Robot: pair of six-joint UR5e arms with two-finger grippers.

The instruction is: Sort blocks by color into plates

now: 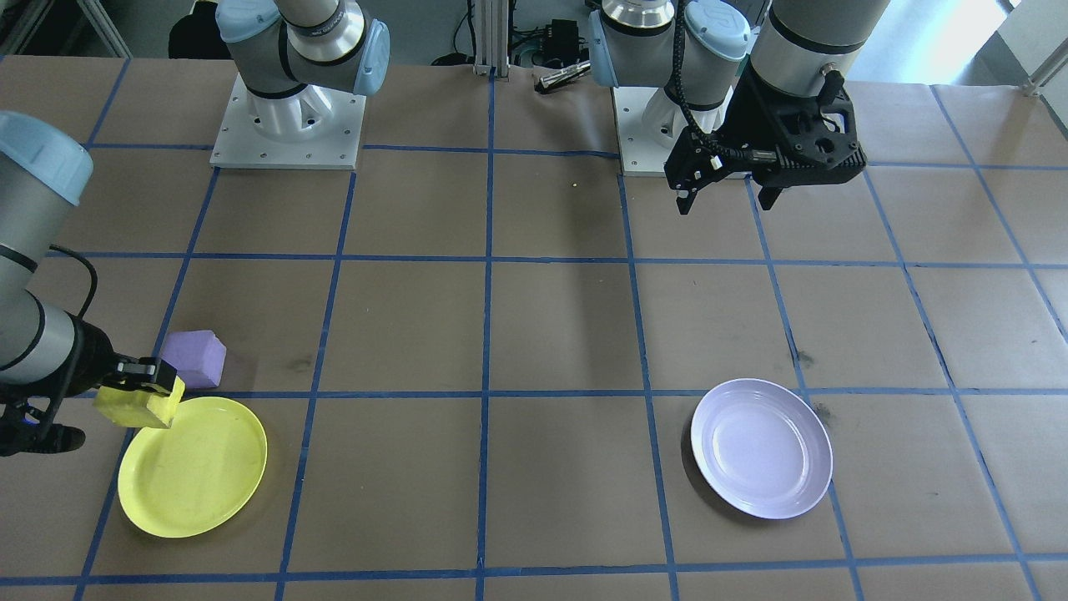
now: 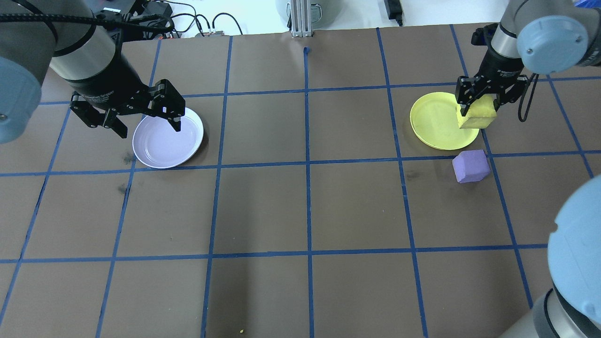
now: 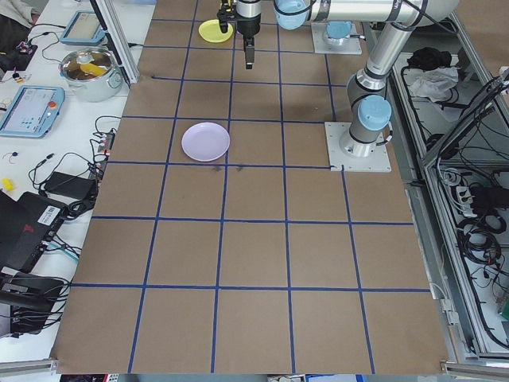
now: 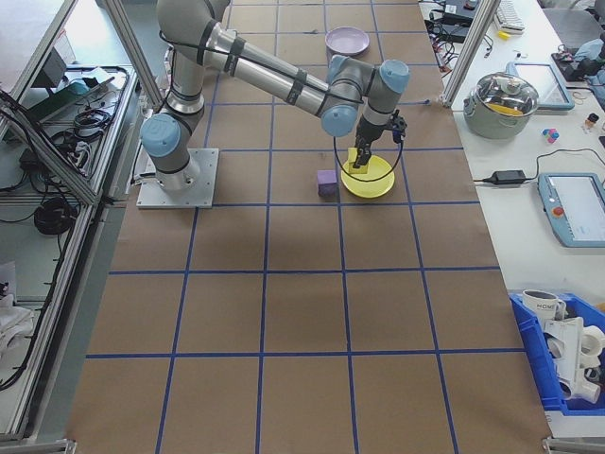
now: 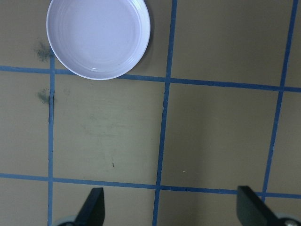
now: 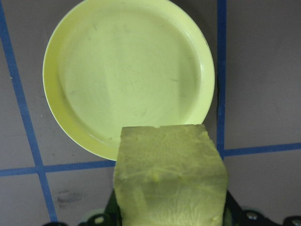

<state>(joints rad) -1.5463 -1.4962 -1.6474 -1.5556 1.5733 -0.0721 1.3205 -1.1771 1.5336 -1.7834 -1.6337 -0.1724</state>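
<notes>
My right gripper (image 2: 479,104) is clamping the porous yellow foam cube (image 2: 476,116), seemingly above the glossy round yellow plate (image 2: 434,123)'s rim at upper right; my left gripper (image 2: 136,118) is hanging spread apart.

Both arms are silver-grey metal tubes with pale blue joint caps; each stands on a white square base plate (image 1: 288,125) ringed with screw holes; the black two-finger grippers, left gripper (image 2: 127,123) and right gripper (image 2: 479,109), trail black cables looping from the wrists.
</notes>
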